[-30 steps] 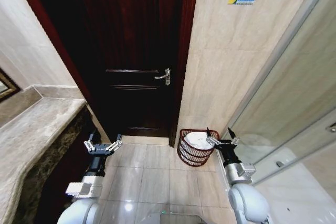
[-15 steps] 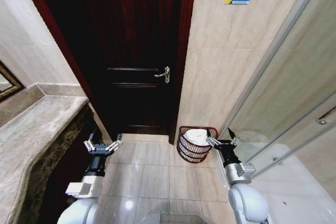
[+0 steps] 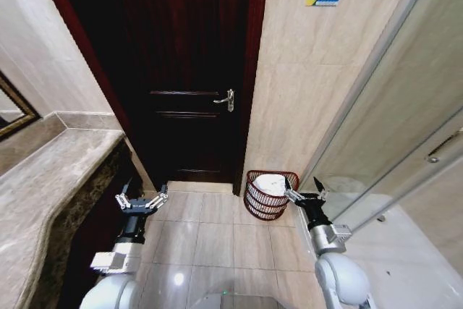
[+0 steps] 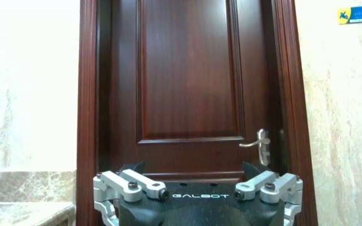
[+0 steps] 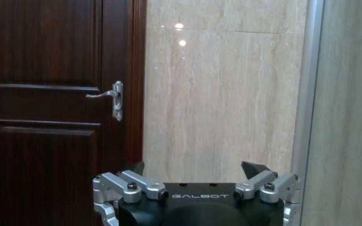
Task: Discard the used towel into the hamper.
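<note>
- Left gripper: silver metal finger links, black tips, dark screws.
- Right gripper: same build.
- Black wrist housings marked "GALBOT"; white rounded arm shells.

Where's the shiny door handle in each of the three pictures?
Head view: the door handle is mid-picture, on the door's right edge.
Left wrist view: the door handle is on the door edge nearest the blue sign.
Right wrist view: the door handle is beside the tiled wall.
Shared landmark: the dark wooden door.

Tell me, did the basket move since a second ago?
No. The hamper sits at the same spot beside the door frame; the whole view shifted, so the camera moved.
</note>
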Available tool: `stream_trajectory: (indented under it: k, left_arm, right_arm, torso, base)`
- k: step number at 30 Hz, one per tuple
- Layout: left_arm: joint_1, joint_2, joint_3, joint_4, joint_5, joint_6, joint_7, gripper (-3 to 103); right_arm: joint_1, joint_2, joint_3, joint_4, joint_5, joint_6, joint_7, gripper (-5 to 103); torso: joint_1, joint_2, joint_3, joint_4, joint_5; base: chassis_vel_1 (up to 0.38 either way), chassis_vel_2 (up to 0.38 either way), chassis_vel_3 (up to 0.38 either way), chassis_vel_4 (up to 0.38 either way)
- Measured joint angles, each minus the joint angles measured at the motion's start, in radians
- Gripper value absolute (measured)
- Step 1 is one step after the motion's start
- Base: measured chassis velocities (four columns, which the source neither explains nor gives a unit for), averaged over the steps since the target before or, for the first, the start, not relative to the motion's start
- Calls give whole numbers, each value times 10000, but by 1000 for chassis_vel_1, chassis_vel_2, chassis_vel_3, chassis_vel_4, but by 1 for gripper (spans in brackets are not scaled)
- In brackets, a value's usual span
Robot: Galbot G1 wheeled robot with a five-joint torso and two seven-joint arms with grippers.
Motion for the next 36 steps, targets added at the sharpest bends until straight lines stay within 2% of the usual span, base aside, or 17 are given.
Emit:
stream_trajectory:
  k: [36]
  left_arm:
    - [46,-65,-3,434,23,-64,169,100]
  right_arm:
    - [-41,-165,33,-165,165,177,-51,100]
  torso:
    - [0,-1,0,-1,0]
  base:
    - [46,-48,-47,46]
